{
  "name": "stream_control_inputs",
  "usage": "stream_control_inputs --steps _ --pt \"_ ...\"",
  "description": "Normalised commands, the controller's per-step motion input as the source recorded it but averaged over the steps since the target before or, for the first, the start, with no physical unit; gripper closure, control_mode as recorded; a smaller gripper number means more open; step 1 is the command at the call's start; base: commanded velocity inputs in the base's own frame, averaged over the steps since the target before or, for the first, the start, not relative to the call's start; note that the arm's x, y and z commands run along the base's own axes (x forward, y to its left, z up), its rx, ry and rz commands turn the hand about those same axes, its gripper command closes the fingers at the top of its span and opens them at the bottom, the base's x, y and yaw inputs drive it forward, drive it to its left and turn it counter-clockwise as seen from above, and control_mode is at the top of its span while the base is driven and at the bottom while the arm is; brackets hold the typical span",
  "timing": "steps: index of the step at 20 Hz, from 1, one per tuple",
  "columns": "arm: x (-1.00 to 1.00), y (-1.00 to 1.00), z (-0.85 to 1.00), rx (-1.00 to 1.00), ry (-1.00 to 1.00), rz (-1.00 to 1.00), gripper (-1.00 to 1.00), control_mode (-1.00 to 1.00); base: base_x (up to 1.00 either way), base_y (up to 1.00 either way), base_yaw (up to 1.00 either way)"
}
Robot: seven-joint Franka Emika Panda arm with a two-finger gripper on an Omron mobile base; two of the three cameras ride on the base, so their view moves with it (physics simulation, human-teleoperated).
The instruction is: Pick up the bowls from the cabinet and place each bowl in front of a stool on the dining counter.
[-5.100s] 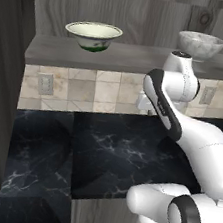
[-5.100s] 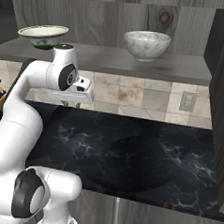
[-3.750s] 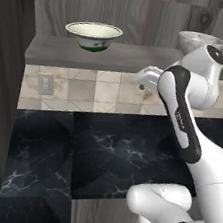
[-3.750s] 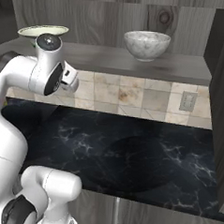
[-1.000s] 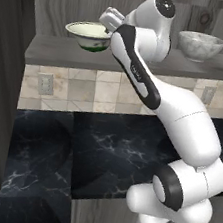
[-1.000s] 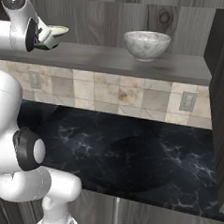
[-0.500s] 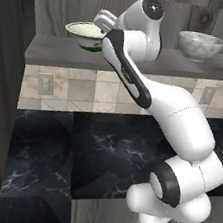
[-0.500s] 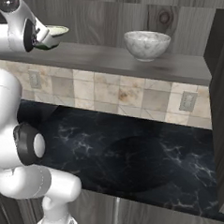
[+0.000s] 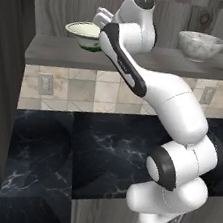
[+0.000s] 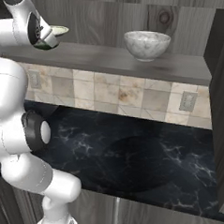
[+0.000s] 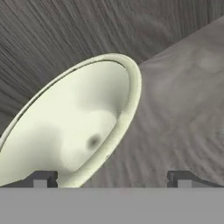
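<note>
The glossy cream bowl [image 9: 81,28] with its green-marked foot stands at the left of the wood-grain cabinet shelf [image 9: 161,60]. My gripper [image 9: 100,19] is at the bowl's right rim, open. In the hand view the cream bowl [image 11: 74,127] looms large and tilted, its rim running down between the two widely spread fingertips of the gripper [image 11: 112,178]. The mottled marble bowl [image 9: 200,45] sits untouched at the right of the shelf. From the right base view the cream bowl [image 10: 58,31] peeks out behind my wrist, and the marble bowl [image 10: 146,44] stands mid-shelf [image 10: 112,61].
Below the shelf runs a beige tiled backsplash [image 10: 119,93] with outlets, then a black white-veined countertop [image 10: 130,152]. Cabinet side walls rise at the left [image 9: 4,67] and at the right [image 10: 223,92]. The cabinet's back panel [image 11: 65,35] stands close behind the bowl.
The arm has swung up and left from below the shelf to the cream bowl. Over the last second the hand has edged further left onto the bowl's rim. Both bowls stay put.
</note>
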Motion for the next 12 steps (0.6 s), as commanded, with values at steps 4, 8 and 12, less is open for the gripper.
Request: stream_control_inputs --steps 4,8,12 --pt "0.33 0.11 -0.01 0.00 0.02 -0.07 -1.00 -1.00 0.00 0.00 0.00" --pt "0.31 0.11 -0.13 0.00 0.00 -0.05 -1.00 -1.00 0.00 0.00 0.00" --pt "0.26 0.04 -0.12 0.00 0.00 -0.05 -1.00 -1.00 0.00 0.00 0.00"
